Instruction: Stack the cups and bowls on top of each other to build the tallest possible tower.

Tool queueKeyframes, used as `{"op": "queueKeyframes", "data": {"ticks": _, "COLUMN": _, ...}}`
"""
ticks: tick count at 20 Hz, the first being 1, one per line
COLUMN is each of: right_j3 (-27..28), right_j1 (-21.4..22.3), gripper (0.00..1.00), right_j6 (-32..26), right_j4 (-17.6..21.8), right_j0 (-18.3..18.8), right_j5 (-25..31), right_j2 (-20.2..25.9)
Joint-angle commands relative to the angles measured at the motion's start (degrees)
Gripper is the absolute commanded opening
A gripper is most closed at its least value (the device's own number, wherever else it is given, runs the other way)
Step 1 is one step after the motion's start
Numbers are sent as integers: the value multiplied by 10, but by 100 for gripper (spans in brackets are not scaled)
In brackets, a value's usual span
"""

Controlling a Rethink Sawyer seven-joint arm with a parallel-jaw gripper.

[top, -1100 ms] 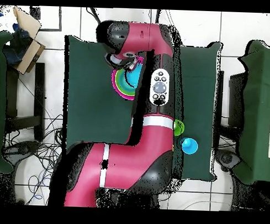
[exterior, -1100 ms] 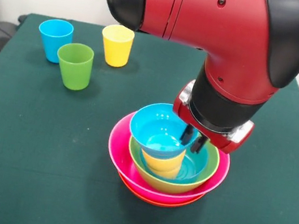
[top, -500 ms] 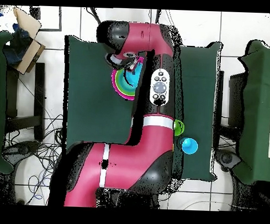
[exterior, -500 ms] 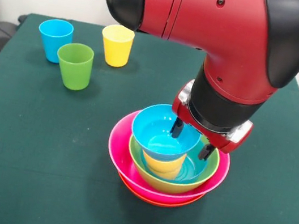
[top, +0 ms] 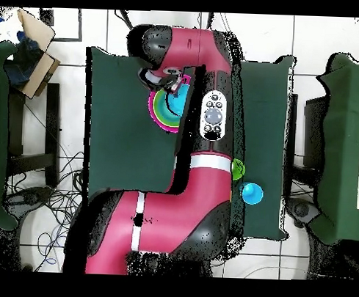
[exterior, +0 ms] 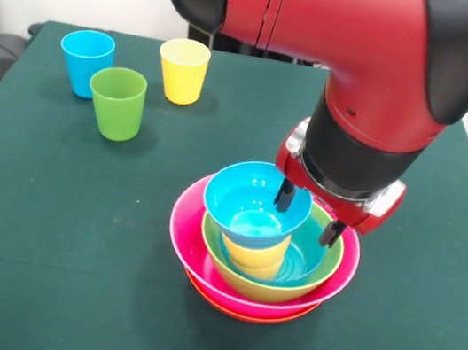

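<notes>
The tower [exterior: 258, 273] stands right of the table's middle. From the bottom it has an orange bowl [exterior: 242, 312], a pink bowl [exterior: 184, 230] and a lime green bowl [exterior: 262, 287] with a blue bowl [exterior: 306, 257] nested in it. On those sits a squat yellow-orange cup [exterior: 254, 256] with a small blue bowl [exterior: 252, 203] on top. My gripper [exterior: 307, 214] is open at that top bowl's right rim, one finger [exterior: 285, 194] over its inside and the other outside. The light blue cup [exterior: 85, 60], green cup [exterior: 118, 102] and yellow cup [exterior: 182, 70] stand apart at the far left.
The green cloth table [exterior: 43, 242] has bare cloth in front and to the left of the tower. In the overhead view the arm [top: 205, 126] covers much of the table; the stack [top: 160, 110], the green cup [top: 237, 169] and the blue cup [top: 252, 192] show beside it.
A second ago the gripper was shut on the top blue bowl's right rim. It has since opened and risen slightly, leaving the bowl resting on the yellow-orange cup.
</notes>
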State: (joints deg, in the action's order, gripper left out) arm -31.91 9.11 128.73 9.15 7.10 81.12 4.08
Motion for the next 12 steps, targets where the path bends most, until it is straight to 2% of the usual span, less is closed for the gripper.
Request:
{"op": "queueKeyframes", "data": {"ticks": 1, "right_j3": -99, "right_j1": 57, "gripper": 100, "right_j6": -45, "right_j4": -9, "right_j0": 0, "right_j5": -21, "right_j2": 20}}
{"op": "queueKeyframes", "data": {"ticks": 2, "right_j3": -103, "right_j1": 61, "gripper": 100, "right_j6": -46, "right_j4": -9, "right_j0": 0, "right_j5": -22, "right_j2": 20}}
{"op": "queueKeyframes", "data": {"ticks": 7, "right_j3": -199, "right_j1": 122, "gripper": 100, "right_j6": -58, "right_j4": -19, "right_j0": 7, "right_j5": -77, "right_j2": 21}}
{"op": "queueKeyframes", "data": {"ticks": 12, "right_j3": -256, "right_j1": 168, "gripper": 100, "right_j6": -58, "right_j4": -7, "right_j0": 5, "right_j5": -106, "right_j2": 10}}
